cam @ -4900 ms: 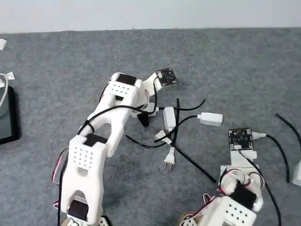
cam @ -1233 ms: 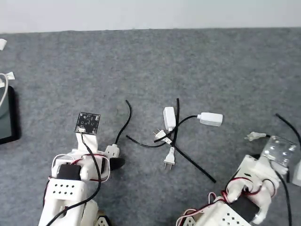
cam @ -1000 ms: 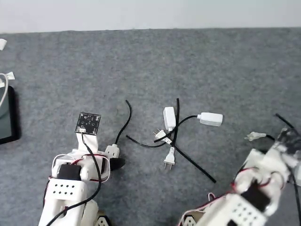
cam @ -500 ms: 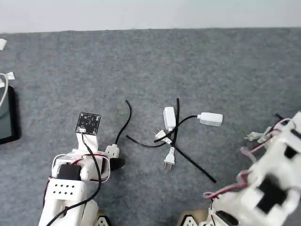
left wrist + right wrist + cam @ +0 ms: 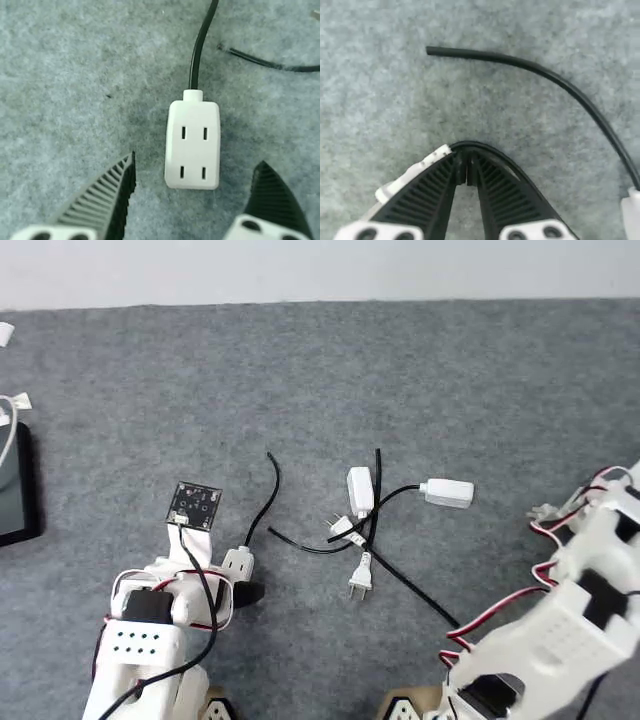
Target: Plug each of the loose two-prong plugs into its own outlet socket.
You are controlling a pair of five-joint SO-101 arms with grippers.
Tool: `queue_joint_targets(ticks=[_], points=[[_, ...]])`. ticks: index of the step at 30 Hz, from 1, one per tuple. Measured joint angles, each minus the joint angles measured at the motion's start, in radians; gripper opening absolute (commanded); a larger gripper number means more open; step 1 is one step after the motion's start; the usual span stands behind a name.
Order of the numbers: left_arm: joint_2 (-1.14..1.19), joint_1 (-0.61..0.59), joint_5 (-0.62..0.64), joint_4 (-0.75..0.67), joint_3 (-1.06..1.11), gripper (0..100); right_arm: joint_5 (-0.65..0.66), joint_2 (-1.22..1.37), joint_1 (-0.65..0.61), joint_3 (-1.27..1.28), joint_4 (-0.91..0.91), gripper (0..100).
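The left gripper hangs wide open just over the grey table. Its two black fingers stand either side of a white outlet socket without touching it — the socket lies flat, slots up, with its black cord running away from the arm. In the high view this socket sits just in front of the left arm, low on the left. The right gripper is shut tight beside a white two-prong plug, whose black lead loops over the fingertips. In the high view the plug pokes out beside the right arm at the table's right edge, well apart from every socket. In the middle lie a second socket and a third socket — near them a loose plug and a lower plug among crossed black cords.
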Motion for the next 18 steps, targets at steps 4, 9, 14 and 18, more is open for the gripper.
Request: queue_joint_targets(ticks=[4, 9, 14, 18], points=[[0.000, 0.003, -0.008, 0.000, 0.000, 28, -0.002, -0.003, -0.005, 0.000, 0.009, 0.9], [0.000, 0.003, -0.009, 0.000, 0.000, 28, 0.057, -0.003, 0.008, -0.006, 0.063, 1.1], [0.000, 0.003, -0.009, 0.000, 0.000, 28, 0.069, -0.014, 0.020, -0.006, 0.069, 6.1], [0.000, 0.002, -0.009, 0.000, 0.000, 28, 0.034, -0.060, 0.026, -0.005, 0.075, 11.3]])
